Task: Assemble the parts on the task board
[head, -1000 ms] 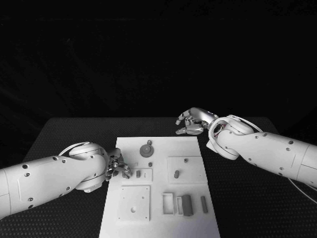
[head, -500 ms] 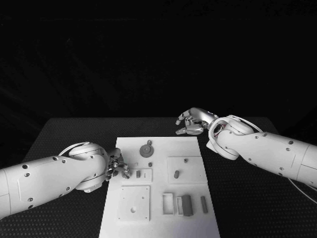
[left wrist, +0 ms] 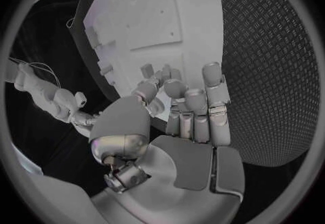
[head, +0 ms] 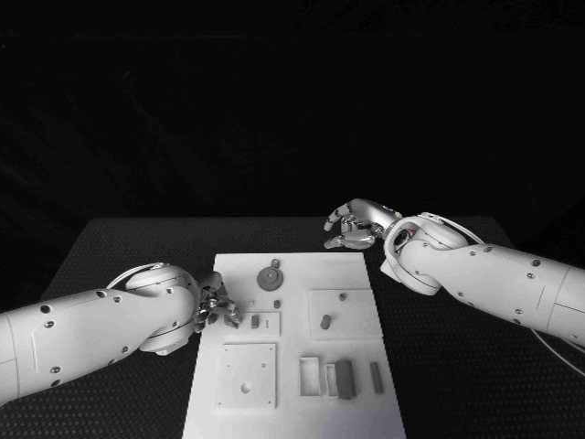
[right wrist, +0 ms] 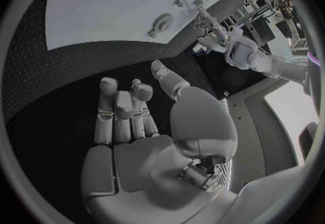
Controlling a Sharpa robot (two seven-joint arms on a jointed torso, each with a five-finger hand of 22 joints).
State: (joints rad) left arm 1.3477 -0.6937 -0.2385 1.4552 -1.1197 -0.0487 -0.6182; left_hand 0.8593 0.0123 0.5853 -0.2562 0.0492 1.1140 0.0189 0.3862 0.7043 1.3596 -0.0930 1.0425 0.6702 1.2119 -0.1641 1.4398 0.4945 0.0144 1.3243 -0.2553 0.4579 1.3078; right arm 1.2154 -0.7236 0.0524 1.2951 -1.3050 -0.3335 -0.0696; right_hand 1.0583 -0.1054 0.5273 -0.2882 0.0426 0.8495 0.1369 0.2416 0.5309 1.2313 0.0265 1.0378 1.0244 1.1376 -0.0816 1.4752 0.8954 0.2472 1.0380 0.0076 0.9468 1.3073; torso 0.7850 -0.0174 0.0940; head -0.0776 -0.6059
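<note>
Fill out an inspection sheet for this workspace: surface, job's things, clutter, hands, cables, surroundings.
Surface: black table, textured top.
Job's things: white task board at the table's middle; a round grey part toward its far end, small grey parts standing in slots near its near end.
Clutter: nothing seen.
Hands: left hand at the board's left edge, closed on a small part; right hand over the table beyond the board's far right corner, fingers curled, holding nothing.
Cables: a thin cable runs along the right arm.
Surroundings: dark behind the table.
</note>
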